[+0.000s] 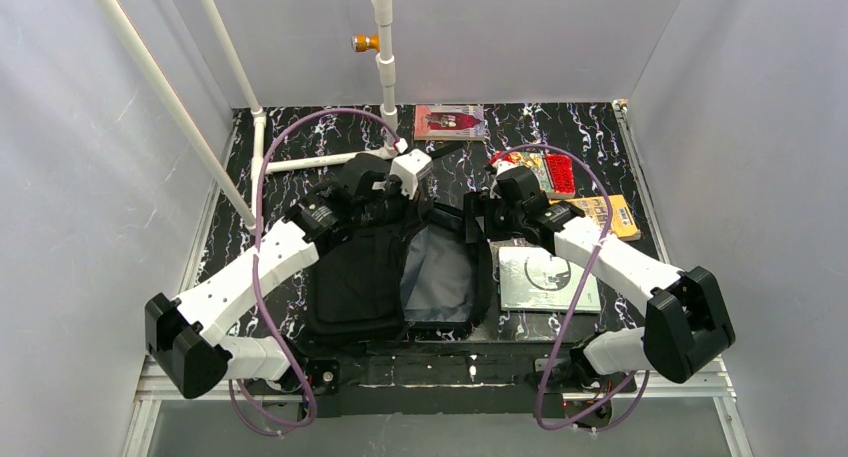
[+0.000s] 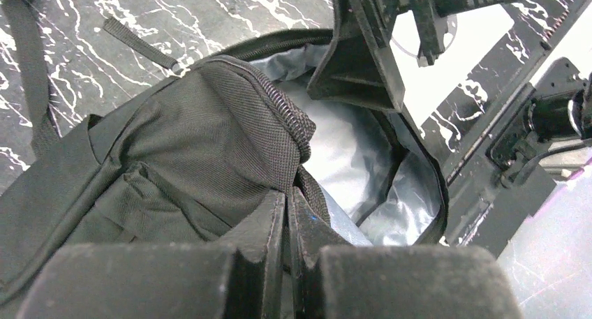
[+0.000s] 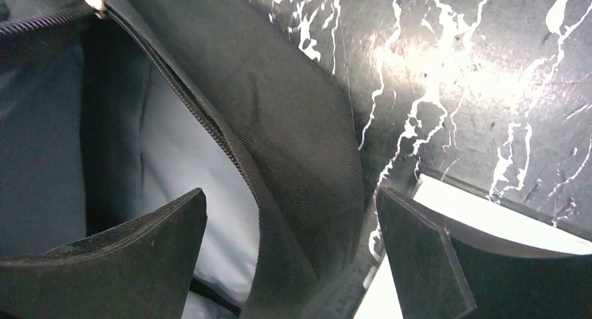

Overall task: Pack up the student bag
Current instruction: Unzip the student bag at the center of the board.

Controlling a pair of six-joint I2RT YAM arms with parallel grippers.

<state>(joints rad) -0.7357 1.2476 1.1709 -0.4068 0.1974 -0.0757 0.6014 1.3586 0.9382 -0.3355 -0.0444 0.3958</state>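
Left wrist view shows my left tool [image 2: 287, 207] clenched on the flap of the bag [image 2: 195, 137], right tool [image 3: 290, 193] released astride its rim; I'd lift that one straight clear before fetching a book [image 1: 525, 277].

Bright, even light is filling the top view, shadows staying soft. Glare is washing over the tabletop [image 3: 447, 68] at the right wrist view's upper right. The left gripper [image 2: 286, 200] is sitting slightly out of focus along the left wrist view's bottom edge.
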